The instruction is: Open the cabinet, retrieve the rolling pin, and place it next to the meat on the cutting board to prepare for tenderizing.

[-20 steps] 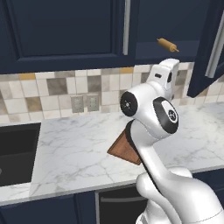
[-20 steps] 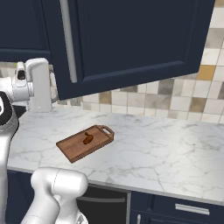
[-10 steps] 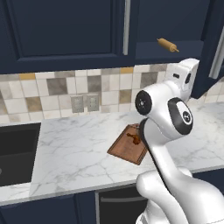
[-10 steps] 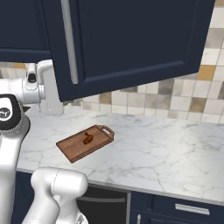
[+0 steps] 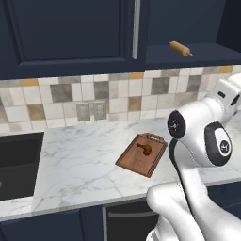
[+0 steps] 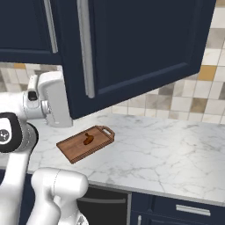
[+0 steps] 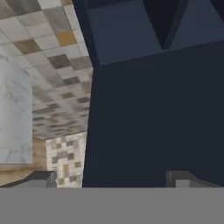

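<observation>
The navy wall cabinet (image 5: 70, 33) has its left door shut and its right door (image 6: 140, 48) swung open over the counter. On the open shelf lies the tan rolling pin (image 5: 180, 48). The reddish-brown cutting board (image 5: 141, 154) (image 6: 85, 144) rests on the marble counter with the small meat chunk (image 5: 145, 149) (image 6: 88, 140) on it. My white hand (image 6: 53, 104) (image 5: 229, 96) hovers to the right of the board, just beside the open door's lower edge. In the hand view my gripper (image 7: 113, 180) is open, its fingertips (image 7: 41, 178) wide apart, facing the navy door panel with nothing between them.
A dark sink (image 5: 14, 160) is set into the counter at the left. The tiled backsplash carries a wall outlet (image 5: 92, 111). The open door overhangs the counter near my hand. Bare marble (image 6: 176, 145) stretches right of the board.
My arm has swung to the right, away from over the board, which now shows whole in the left base view. The hand has moved closer to the open door's lower edge.
</observation>
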